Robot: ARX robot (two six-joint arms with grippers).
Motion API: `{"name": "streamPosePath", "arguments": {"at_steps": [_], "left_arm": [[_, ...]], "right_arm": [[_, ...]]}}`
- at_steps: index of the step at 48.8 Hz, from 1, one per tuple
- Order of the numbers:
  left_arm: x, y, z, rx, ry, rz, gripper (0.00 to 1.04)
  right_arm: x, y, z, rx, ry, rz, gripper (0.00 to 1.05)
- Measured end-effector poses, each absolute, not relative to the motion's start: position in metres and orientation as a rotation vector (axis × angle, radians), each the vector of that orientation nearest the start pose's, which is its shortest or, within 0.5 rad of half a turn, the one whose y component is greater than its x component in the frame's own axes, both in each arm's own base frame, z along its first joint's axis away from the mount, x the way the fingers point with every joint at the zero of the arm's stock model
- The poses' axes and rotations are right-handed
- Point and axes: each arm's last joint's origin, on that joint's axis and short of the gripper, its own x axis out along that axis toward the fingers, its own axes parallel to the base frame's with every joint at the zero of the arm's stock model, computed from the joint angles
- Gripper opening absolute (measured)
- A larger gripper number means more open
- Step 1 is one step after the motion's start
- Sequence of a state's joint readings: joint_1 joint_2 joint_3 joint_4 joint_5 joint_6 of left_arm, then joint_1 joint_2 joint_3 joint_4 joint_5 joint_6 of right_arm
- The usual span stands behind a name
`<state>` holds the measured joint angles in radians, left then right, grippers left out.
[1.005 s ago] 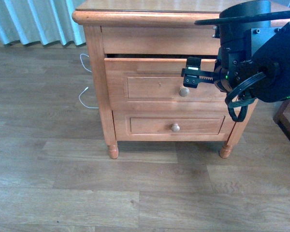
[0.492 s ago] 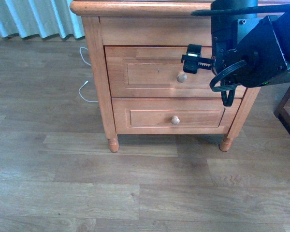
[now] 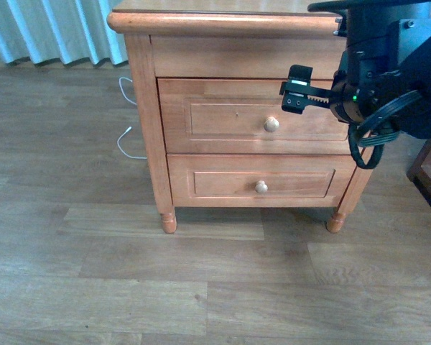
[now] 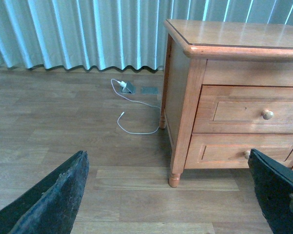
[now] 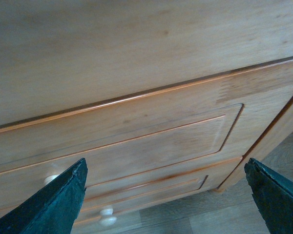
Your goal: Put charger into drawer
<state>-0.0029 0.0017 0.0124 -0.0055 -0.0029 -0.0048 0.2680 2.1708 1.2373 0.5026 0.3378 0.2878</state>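
Drawer: the taller drawer (image 3: 255,115) sits flush in the wooden nightstand (image 3: 145,108), shut, its round knob (image 3: 271,124) bare.
Charger: in sight in the left wrist view, white, plugged into the floor outlet by the curtain.
Right pincer: the right pincer (image 3: 296,98) hangs in front of the drawer face, above and just to the right of the knob, touching nothing I can make out; in the right wrist view its fingers (image 5: 49,207) stand wide apart, empty.
Left pincer: the left pincer (image 4: 171,195) is spread wide too, fingers at both edges of the left wrist view, nothing between them, well back from the nightstand.
Lower drawer: the shorter drawer front (image 3: 262,183) is closed as well.
Floor: a thin white cable (image 4: 132,117) trails on the wood floor beside the nightstand, below the curtain (image 4: 83,31).
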Motion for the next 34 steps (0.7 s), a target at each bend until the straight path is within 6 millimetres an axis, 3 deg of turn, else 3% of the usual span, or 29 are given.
{"name": "streamPosePath", "arguments": {"at_steps": [15, 23, 34], "left_arm": [[0.097, 0.0, 0.167, -0.005, -0.005, 0.0, 0.99], [0.097, 0.0, 0.167, -0.005, -0.005, 0.0, 0.99], [0.097, 0.0, 0.167, -0.005, -0.005, 0.0, 0.99]], "right_arm": [[0.363, 0.086, 0.172, 0.145, 0.424, 0.05, 0.97], [0.306, 0.06, 0.206, 0.155, 0.395, 0.089, 0.97], [0.23, 0.039, 0.232, 0.164, 0.31, 0.173, 0.97]]}}
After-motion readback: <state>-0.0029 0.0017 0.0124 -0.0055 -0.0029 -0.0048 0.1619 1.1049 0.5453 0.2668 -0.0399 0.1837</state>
